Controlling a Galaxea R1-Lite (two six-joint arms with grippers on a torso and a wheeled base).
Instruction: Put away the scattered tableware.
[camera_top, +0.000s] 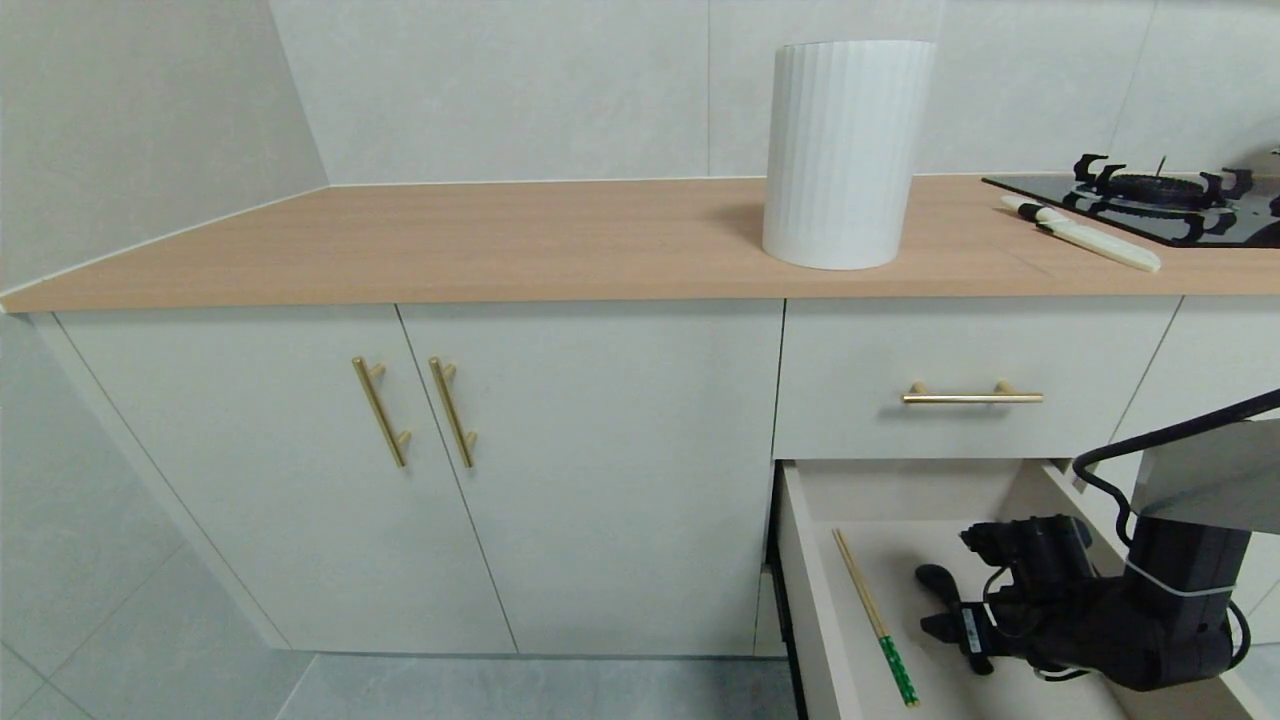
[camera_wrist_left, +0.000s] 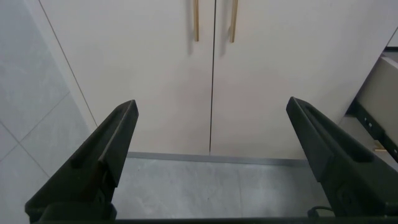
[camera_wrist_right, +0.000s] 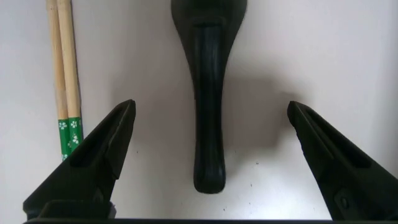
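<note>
Black spoon (camera_wrist_right: 208, 124) beside chopsticks (camera_wrist_right: 65, 62) in drawer (camera_top: 810, 600), right tool (camera_wrist_right: 209, 107) spread wide above it, left tool (camera_wrist_left: 211, 102) spread wide

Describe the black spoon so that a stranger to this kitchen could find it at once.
Under the wooden countertop, on the robot's right, the lower drawer stands open. On its pale floor lie a pair of chopsticks and, beside them, the spoon. The spoon is short, broad and all black; the chopsticks are thin pale wood with green patterned ends.
</note>
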